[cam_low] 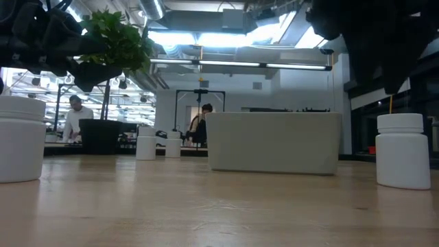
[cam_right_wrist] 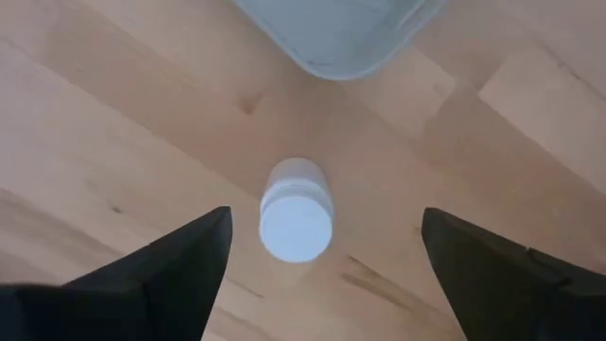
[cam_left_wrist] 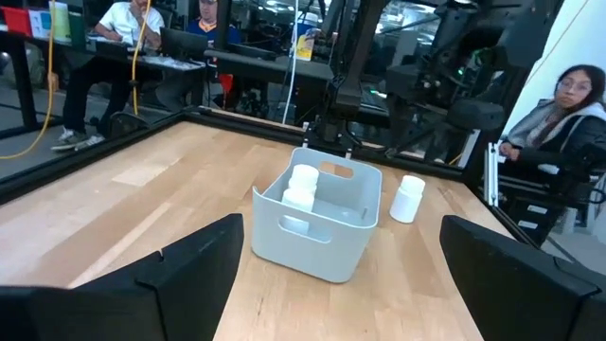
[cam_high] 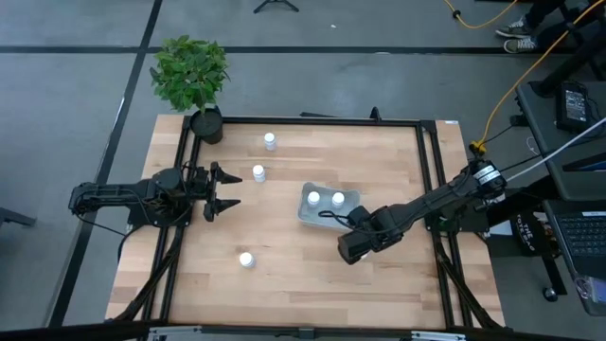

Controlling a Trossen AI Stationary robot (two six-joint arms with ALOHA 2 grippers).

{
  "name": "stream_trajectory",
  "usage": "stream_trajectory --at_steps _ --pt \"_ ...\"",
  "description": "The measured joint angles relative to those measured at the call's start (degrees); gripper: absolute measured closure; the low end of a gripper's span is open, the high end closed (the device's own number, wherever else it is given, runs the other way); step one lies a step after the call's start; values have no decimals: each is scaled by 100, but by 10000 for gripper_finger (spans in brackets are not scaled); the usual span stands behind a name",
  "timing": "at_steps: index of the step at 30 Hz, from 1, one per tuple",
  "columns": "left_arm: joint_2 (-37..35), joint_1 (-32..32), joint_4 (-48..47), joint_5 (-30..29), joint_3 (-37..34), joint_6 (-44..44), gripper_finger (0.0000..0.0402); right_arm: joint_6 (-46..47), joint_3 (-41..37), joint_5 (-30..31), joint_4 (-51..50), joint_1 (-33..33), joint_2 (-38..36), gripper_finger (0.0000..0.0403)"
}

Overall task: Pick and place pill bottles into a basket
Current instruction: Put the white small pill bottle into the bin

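The grey-blue basket [cam_high: 329, 214] stands mid-table with two white pill bottles [cam_high: 313, 198] upright inside it. My right gripper [cam_high: 355, 244] hangs open just off the basket's near right corner, pointing down. Below it a pill bottle [cam_right_wrist: 296, 210] stands upright on the table between the open fingers, touching neither; it also shows in the low view [cam_low: 401, 151]. Three more bottles [cam_high: 270, 141] [cam_high: 258, 173] [cam_high: 246, 259] stand on the left half. My left gripper [cam_high: 227, 190] waits open and level at the left, facing the basket [cam_left_wrist: 322, 223].
A potted plant [cam_high: 192, 76] in a black pot stands at the table's far left corner. A black frame [cam_high: 312, 120] runs along the table's edges. People sit at desks beyond the table. Bare wood lies along the near edge.
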Motion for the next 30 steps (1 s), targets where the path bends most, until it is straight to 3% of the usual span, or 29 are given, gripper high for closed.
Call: stream_trajectory --at_steps 30 --pt "2 0 0 4 0 11 52 -44 0 -254 392 223 1334 69"
